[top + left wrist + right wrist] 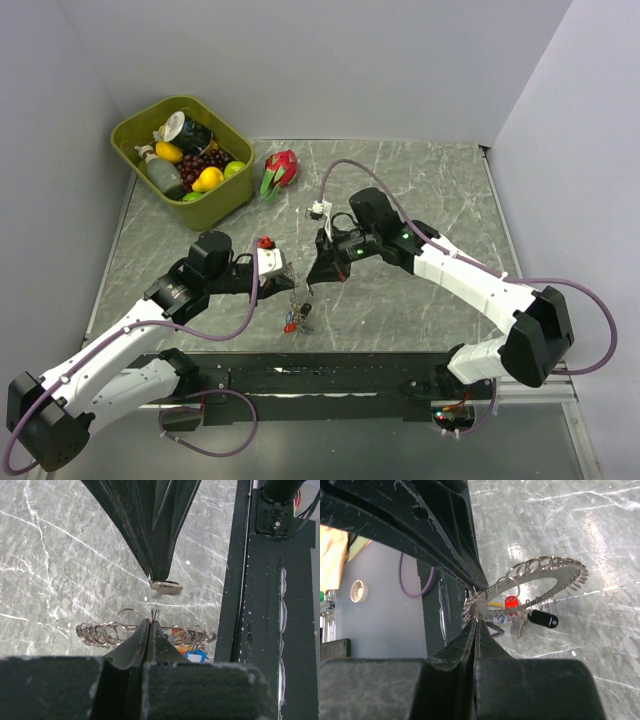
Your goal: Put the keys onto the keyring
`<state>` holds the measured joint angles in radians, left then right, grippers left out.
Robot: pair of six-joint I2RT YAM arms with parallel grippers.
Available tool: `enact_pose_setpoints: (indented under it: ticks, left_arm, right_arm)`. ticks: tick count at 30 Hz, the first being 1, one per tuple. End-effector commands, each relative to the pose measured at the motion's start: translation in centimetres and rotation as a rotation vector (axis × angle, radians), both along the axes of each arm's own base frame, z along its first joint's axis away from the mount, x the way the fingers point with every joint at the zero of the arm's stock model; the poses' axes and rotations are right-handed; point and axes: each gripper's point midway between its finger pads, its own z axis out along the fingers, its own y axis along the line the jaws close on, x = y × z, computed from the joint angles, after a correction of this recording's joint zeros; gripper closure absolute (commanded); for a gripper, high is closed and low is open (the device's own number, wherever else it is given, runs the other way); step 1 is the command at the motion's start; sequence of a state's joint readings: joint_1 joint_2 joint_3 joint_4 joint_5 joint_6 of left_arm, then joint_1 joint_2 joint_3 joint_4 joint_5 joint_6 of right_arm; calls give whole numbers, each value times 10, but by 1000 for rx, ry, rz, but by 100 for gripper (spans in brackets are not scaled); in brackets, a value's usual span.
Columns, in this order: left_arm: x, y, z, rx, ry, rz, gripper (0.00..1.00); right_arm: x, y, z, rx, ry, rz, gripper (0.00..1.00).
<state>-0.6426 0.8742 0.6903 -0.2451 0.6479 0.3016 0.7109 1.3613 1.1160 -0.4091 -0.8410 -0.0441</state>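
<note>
The keyring (563, 573) is a thin metal ring fringed with small split rings, held tilted above the table; it also shows edge-on in the left wrist view (100, 631) and in the top view (300, 306). Keys hang from it with a red tag (511, 602), a black tag (543, 619) and a blue tag (195, 656). My left gripper (151, 622) (291, 288) is shut on the keyring's rim. My right gripper (476, 622) (312, 284) is shut, tip just short of the rim close to the left fingers (445, 540), pinching a small silvery metal piece (165, 585).
A green bin (229, 201) of fruit and bottles stands at the back left, with a dragon fruit (281, 168) beside it. A small white part sits on the right gripper. The table's black front rail (260, 610) is just beside the keyring.
</note>
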Motion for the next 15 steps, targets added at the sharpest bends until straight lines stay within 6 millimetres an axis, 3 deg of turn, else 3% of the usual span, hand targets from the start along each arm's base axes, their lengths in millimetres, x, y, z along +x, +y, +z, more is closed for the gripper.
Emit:
enact_pose_setpoints:
  ticks: [1,10,15]
  left_arm:
    - [6,-3,17,-48,-60,8,99]
    - [7,-2,18,-45,-62,16,99]
    - [6,-2,20,-54,-65,10,99]
  right_arm:
    - [2,14,25,35,-64,11,100]
    - [-8,25,19,11,-62,64,100]
    - [-3,26,15,-16,-72,38,100]
